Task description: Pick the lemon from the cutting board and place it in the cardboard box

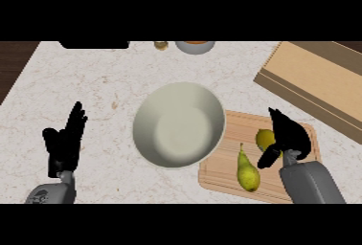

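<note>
The yellow lemon (265, 138) lies on the wooden cutting board (230, 167) at the right, partly hidden by my right hand (289, 134). That hand sits right beside and over the lemon, thumb pointing down next to it, fingers relaxed and not closed round it. The cardboard box (318, 79) stands at the upper right, beyond the board. My left hand (65, 141) rests open at the left, fingers up, away from everything.
A large pale bowl (179, 124) sits mid-counter, overlapping the board's left edge. A green pear (247, 172) lies on the board below the lemon. A small bowl (195, 46) and a dark object (94, 44) stand at the far edge.
</note>
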